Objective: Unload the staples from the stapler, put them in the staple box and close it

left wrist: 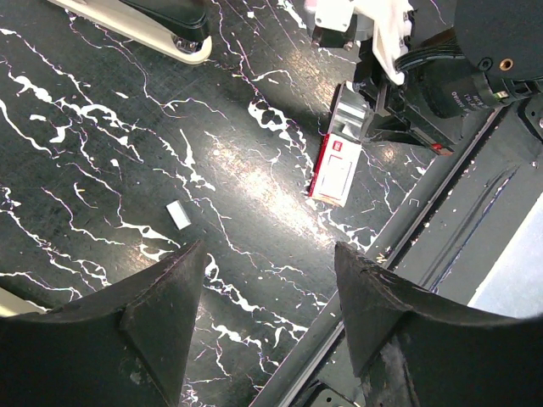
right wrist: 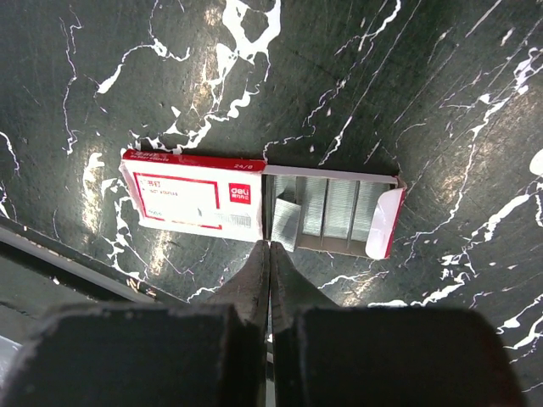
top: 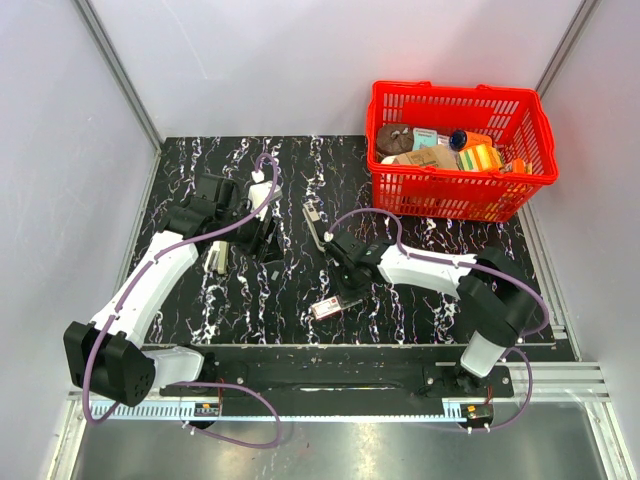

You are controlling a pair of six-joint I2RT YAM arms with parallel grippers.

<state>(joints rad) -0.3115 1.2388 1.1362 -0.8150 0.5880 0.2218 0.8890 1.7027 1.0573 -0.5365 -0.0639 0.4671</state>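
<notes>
Top view: stapler (top: 313,225) lies on the worktop (top: 240,310) between the two arms, well left of the red basket (top: 455,150). A staple box (top: 330,306) lies nearer the front edge. Left wrist: left claw (left wrist: 267,322) spread wide, nothing between its fingers, well apart from the stapler. Right wrist: right claw (right wrist: 270,254) pressed together at the edge of the open staple box, with staple strips (right wrist: 335,208) in its tray.

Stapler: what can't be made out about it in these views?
Left wrist: stapler is cut off by the top edge; open or closed is unclear.
Top external: it is too small to show any staples inside.
Right wrist: it lies outside the view; only the staple box shows.
Right wrist: right gripper is shut; any pinched staple is too fine to see.
</notes>
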